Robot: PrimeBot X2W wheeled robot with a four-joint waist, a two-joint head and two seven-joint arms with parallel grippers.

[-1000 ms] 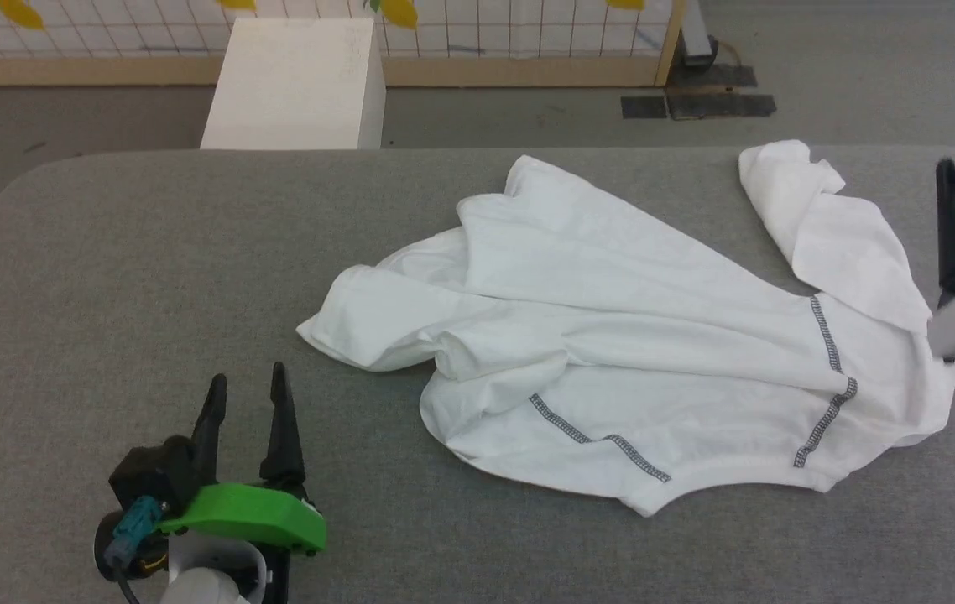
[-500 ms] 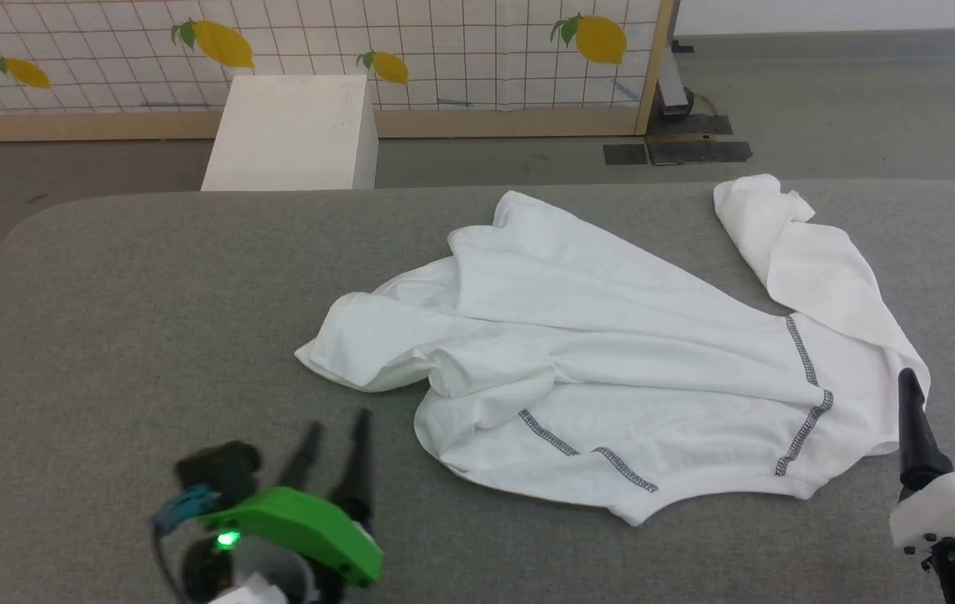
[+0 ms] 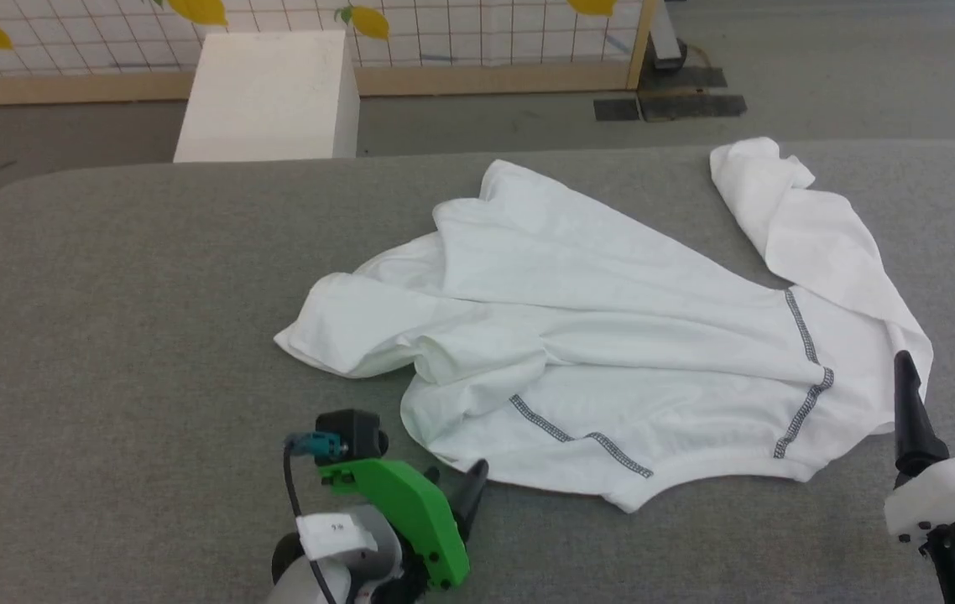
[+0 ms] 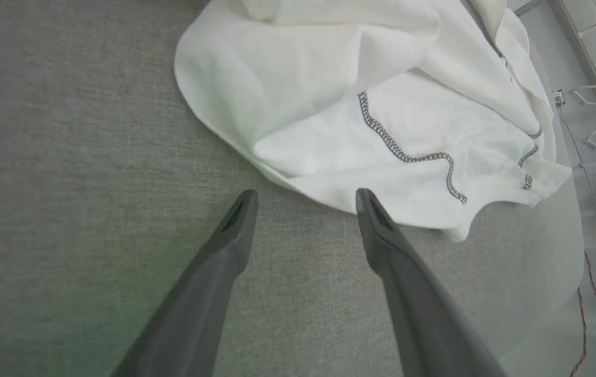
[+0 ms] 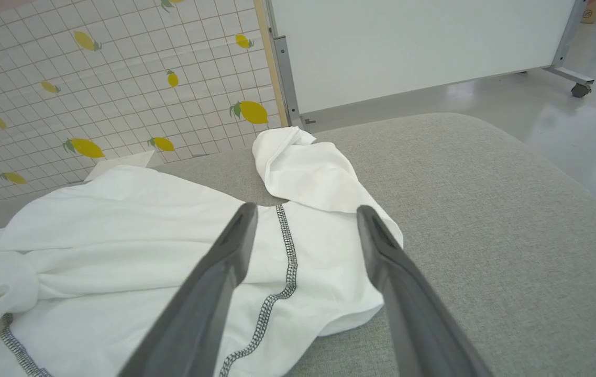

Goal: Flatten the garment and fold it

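The grey fabric tabletop (image 3: 108,277) carried the crumpled white shirt with dark zigzag stitching (image 3: 612,335) — hem just ahead of the open, empty left jaws, long axis toward the open right jaws.

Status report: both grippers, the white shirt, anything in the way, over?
Left gripper open, at near hem. Right gripper open, at right edge. White fabric shirt with grey zigzag stitching crumpled. White rectangular box behind grey table, not obstructing.

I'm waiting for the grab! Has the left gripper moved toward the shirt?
Yes. The left gripper has slid rightward, up to the near hem of the garment; earlier, bare table lay between them.
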